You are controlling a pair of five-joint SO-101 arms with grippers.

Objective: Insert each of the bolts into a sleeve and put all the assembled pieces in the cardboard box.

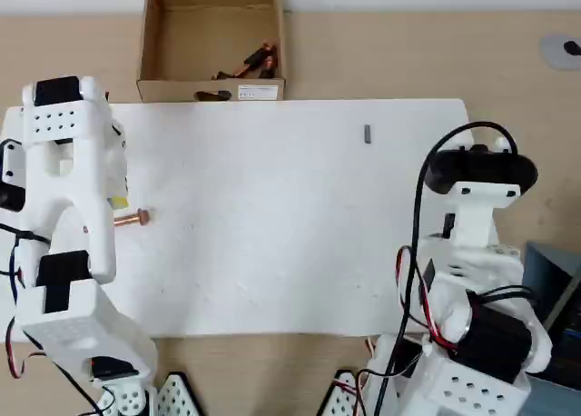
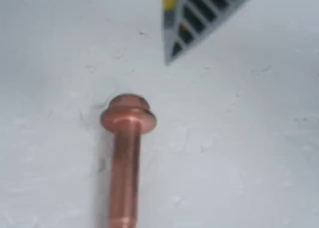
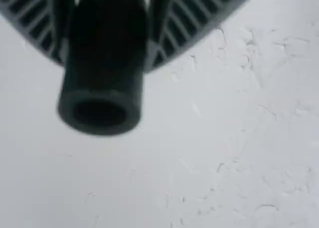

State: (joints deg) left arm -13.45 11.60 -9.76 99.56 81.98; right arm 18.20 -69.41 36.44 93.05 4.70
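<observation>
Copper flanged bolt (image 1: 133, 219): lies flat on the white foam mat (image 1: 272, 252) at the left middle of the high view. Its long axis runs across the frame, head toward the right.
Left gripper (image 2: 199, 19): near the bolt's head, on the nearer arm; whether it is spread or closed cannot be told.
Right gripper (image 3: 107, 19): pinching a black tubular sleeve (image 3: 102, 88) at the frame's right, well apart from the bolt.
Cardboard box (image 1: 195, 39): top of frame, with assembled pieces (image 1: 254, 62) inside.

On the white mat (image 1: 272, 252), left side: 1 copper flanged bolt (image 1: 133, 219) lying flat, head toward centre. The dark sleeve (image 3: 102, 78), a short tube w/ open end facing cam, sits clamped in the right gripper (image 3: 107, 39). A 2nd sleeve (image 1: 368, 133) lies at the mat's far-right. The open cardboard box (image 1: 163, 44) holds assembled pieces (image 1: 250, 64) in 1 corner.
</observation>
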